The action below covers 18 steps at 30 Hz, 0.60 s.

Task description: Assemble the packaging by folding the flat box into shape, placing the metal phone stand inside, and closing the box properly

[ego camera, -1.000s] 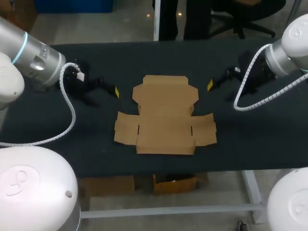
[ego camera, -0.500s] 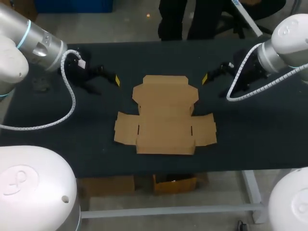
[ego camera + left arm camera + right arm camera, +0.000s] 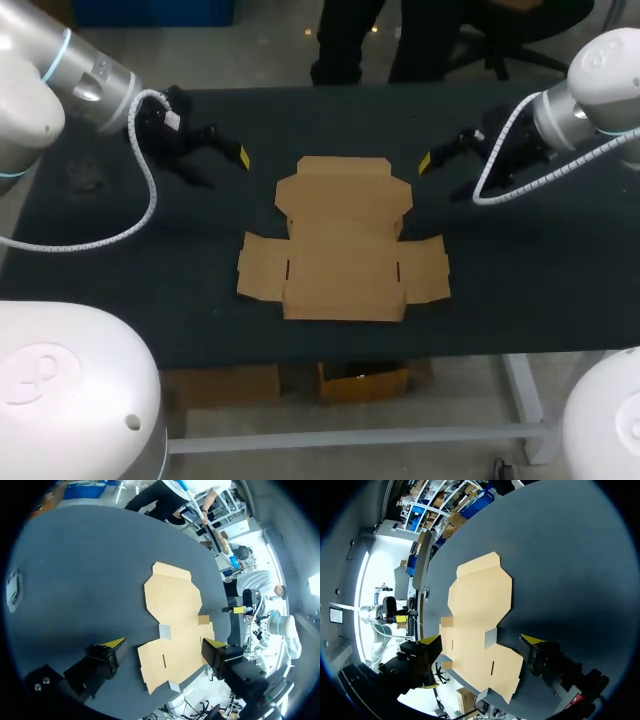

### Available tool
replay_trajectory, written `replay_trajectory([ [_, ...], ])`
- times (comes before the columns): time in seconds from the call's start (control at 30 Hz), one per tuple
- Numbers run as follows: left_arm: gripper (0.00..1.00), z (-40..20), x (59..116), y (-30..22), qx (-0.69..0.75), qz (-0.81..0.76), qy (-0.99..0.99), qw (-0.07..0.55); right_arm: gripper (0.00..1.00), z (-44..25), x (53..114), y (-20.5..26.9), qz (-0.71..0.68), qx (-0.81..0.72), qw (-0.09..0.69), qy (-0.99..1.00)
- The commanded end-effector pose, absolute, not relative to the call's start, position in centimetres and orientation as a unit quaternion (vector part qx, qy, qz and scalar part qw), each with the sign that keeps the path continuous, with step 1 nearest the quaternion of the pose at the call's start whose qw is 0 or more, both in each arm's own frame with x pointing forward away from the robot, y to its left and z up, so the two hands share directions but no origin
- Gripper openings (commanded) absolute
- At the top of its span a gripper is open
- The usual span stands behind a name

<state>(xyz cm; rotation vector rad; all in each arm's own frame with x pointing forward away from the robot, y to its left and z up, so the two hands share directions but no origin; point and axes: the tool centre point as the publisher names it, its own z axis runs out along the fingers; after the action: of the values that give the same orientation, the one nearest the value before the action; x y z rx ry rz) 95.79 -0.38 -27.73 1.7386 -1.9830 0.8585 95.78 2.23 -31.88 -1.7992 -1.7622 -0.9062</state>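
2 empty claws stand spread: left gripper (image 3: 164,643) and right gripper (image 3: 481,640) flank the flat brown cardboard box blank (image 3: 343,240), unfolded mid black table (image 3: 520,270). The metal phone stand shows at the table's left. Flush card offers no edge; a nudging fingertip could skid or crease it.

flat box (image 3: 343,240) lies on the table (image 3: 520,280); left claw (image 3: 222,168) behind-left, right claw (image 3: 440,178) behind-right.

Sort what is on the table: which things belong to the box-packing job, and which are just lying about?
Part of the job:
- flat cardboard box, still unfolded
- left gripper and right gripper, both open, neither touching the box
- metal phone stand, well away from the box

Lying about or unclear:
- nothing
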Motion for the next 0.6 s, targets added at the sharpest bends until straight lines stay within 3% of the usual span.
replay_trajectory([
  [0.03, 1.00, -27.6, 96.0, -0.3, 0.615, 0.299, -0.705, 0.186, 1.00, -31.9, 95.9, 2.1, -0.330, -0.651, 0.235, -0.641],
  [0.6, 1.00, -27.6, 97.3, -0.8, 0.615, 0.304, -0.700, 0.197, 1.00, -33.4, 100.0, 3.5, -0.309, -0.646, 0.250, -0.652],
])
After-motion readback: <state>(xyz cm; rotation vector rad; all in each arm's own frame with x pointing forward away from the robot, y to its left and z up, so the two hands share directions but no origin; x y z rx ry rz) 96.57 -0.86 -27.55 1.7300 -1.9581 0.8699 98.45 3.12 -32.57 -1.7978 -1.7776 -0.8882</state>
